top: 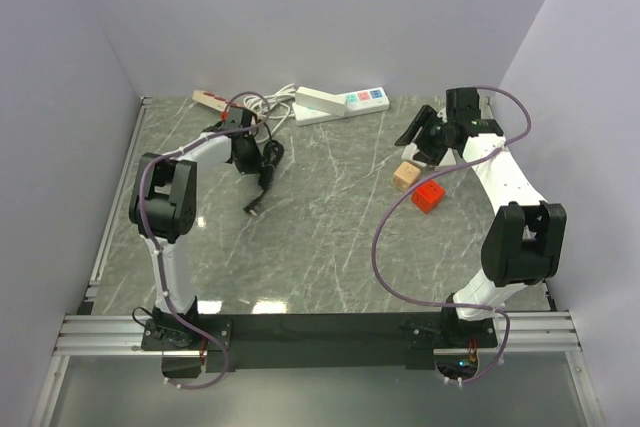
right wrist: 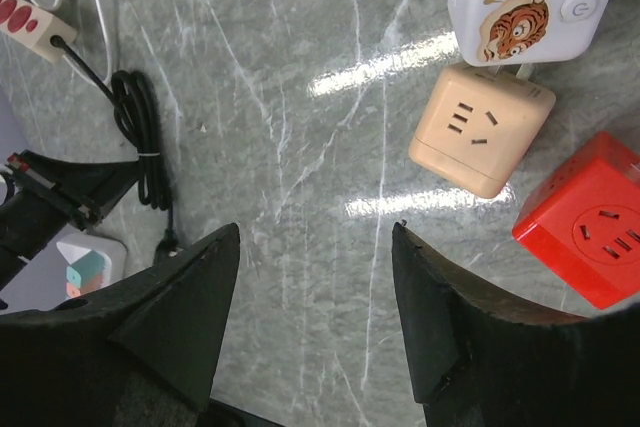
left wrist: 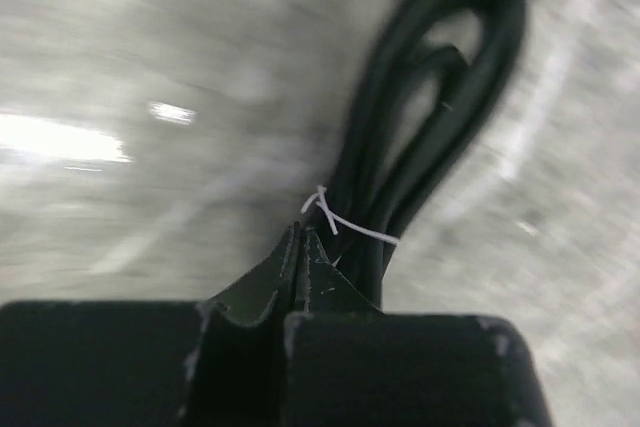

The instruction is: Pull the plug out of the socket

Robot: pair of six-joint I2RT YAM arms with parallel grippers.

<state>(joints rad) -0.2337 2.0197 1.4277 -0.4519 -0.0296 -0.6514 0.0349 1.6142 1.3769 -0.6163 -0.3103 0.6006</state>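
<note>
The small black plug [right wrist: 60,44] belongs to a beige power strip with red sockets [right wrist: 28,15], which is at the back left in the top view [top: 208,99]. Its thin black cord runs to a coiled bundle [right wrist: 143,137] tied with a white twist tie [left wrist: 345,222]. The plug lies loose on the table. My left gripper [left wrist: 300,234] is shut, with its tips right beside the bundle [top: 271,161] and nothing seen between the jaws. My right gripper [right wrist: 316,229] is open and empty, held above the table at the back right [top: 420,132].
A white power strip [top: 340,102] with coloured switches and a white cord [top: 266,100] lie at the back. A beige cube socket [right wrist: 482,127], a red cube socket [right wrist: 585,222] and a white block with a tiger picture [right wrist: 530,2] sit under the right arm.
</note>
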